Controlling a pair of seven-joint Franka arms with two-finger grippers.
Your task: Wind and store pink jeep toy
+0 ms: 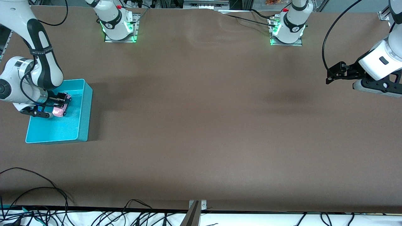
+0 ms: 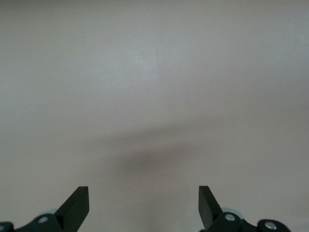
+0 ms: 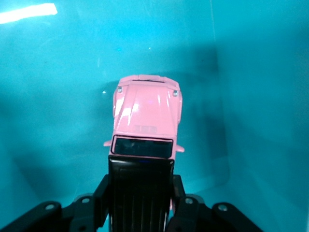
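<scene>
Storing stage, nearly complete. The right gripper (image 1: 59, 105) is clamped on the pink jeep toy (image 1: 59, 110), holding it by its black roof inside the turquoise bin (image 1: 84, 125) at the right arm's end of the table (image 1: 201, 125); whether the wheels rest on the bin floor cannot be told. What appears left is letting go and lifting clear. The toy is small and boxy, with a glossy pale pink hood (image 3: 147, 108), a dark windscreen and a ribbed black roof. The left gripper (image 1: 334, 75) waits over bare table, fingers spread and empty.
</scene>
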